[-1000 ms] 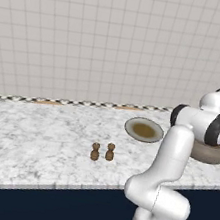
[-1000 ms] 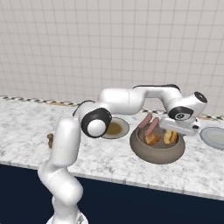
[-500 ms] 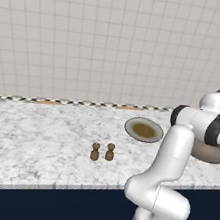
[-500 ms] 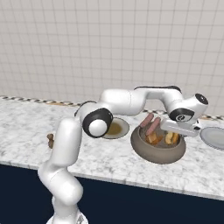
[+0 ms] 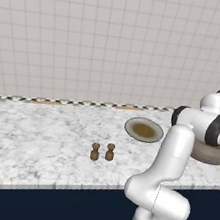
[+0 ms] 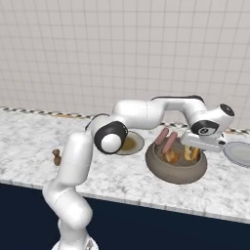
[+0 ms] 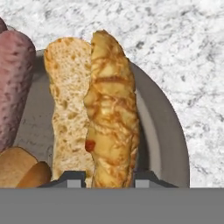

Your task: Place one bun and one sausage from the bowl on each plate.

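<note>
The grey-brown bowl (image 6: 177, 171) stands on the marble counter and holds two reddish sausages (image 6: 166, 139) and golden buns (image 6: 171, 156). My gripper (image 6: 194, 149) reaches down into the bowl's right side. In the hand view its two fingertips (image 7: 72, 177) press on either side of a long crusty bun (image 7: 111, 118) that leans on the bowl wall (image 7: 164, 131), so the gripper is shut on it. A sausage (image 7: 15, 87) lies left of it and another bun (image 7: 17, 168) lower left. The brown-centred plate (image 6: 131, 143) (image 5: 144, 130) sits left of the bowl, the pale grey plate (image 6: 239, 154) right of it.
Two small brown shakers (image 5: 102, 152) stand mid-counter, left of the plates. The tiled wall rises behind the counter, whose front edge drops to dark cabinets. My arm's elbow (image 5: 215, 129) partly covers the bowl (image 5: 211, 153) in the left base view.
The jaws have closed from wide open onto the bun in the bowl. The arm has hardly moved.
</note>
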